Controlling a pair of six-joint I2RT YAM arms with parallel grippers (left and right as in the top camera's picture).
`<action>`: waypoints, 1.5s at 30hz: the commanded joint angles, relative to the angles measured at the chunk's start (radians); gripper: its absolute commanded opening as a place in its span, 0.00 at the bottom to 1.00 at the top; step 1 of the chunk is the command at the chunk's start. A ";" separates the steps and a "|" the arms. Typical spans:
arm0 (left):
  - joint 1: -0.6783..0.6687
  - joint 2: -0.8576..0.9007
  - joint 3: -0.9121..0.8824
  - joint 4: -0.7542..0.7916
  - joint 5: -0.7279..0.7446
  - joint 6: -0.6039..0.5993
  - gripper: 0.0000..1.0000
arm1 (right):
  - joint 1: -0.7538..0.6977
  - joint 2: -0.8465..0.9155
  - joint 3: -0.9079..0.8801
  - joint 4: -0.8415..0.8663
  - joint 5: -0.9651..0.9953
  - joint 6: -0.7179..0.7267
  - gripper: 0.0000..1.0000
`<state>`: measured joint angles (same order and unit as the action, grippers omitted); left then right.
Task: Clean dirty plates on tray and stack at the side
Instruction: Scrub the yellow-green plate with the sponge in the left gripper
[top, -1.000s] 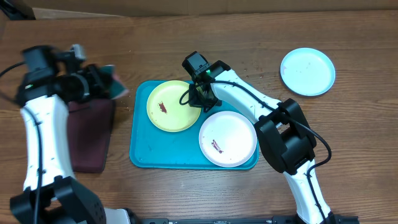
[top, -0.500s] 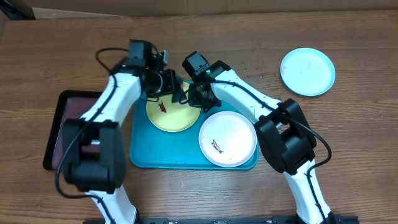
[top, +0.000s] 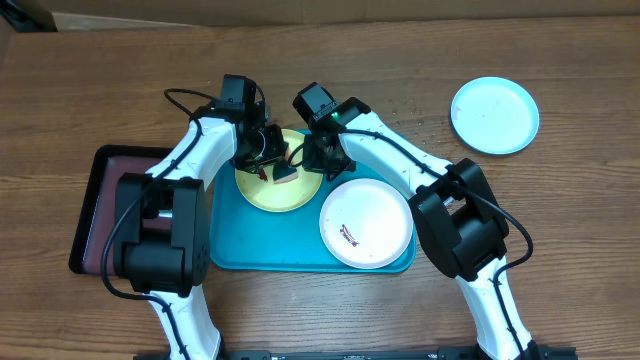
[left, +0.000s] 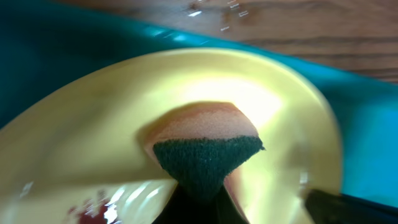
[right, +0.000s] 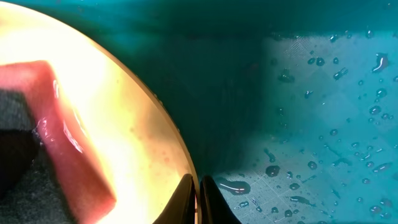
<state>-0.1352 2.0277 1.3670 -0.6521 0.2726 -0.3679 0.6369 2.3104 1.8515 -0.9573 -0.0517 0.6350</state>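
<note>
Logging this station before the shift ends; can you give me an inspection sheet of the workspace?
Surface: wooden table.
Job's things: yellow-green plate and white plate, both red-smeared, on wet cyan tray; pale blue plate on table, far right.
Clutter: maroon tray at left.
Grippers: left gripper shut on sponge on yellow-green plate; right gripper shut on that plate's rim.
Cables: black cable looped at left arm.
Surroundings: brown board behind table.
</note>
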 joint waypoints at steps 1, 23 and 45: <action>-0.005 0.011 -0.005 -0.055 -0.210 -0.002 0.04 | -0.017 -0.004 0.014 0.010 0.059 0.027 0.04; 0.006 -0.037 0.270 -0.207 -0.063 0.006 0.04 | -0.017 -0.004 0.014 0.005 0.059 0.023 0.04; -0.035 0.013 -0.083 -0.100 -0.433 -0.067 0.04 | -0.017 -0.004 0.014 0.008 0.058 0.020 0.04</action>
<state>-0.1822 2.0182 1.3460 -0.7380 0.2108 -0.3920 0.6357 2.3104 1.8515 -0.9531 -0.0483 0.6353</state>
